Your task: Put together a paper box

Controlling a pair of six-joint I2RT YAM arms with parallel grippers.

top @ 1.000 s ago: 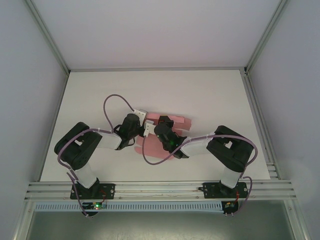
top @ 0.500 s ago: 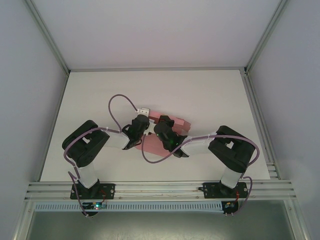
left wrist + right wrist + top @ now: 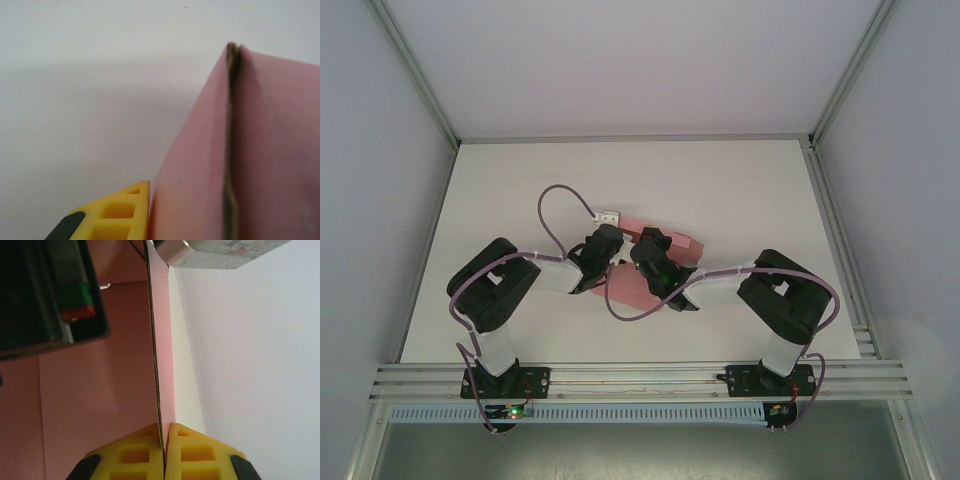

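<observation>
Diffuse overhead light is illuminating the worktop [image 3: 740,190] evenly. In the left wrist view the paper box [image 3: 270,150] is casting a soft shadow and appearing slightly blurred.

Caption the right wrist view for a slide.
Right claw pinches a thin pink panel of the paper box, seen edge-on between its yellow fingers.
</observation>
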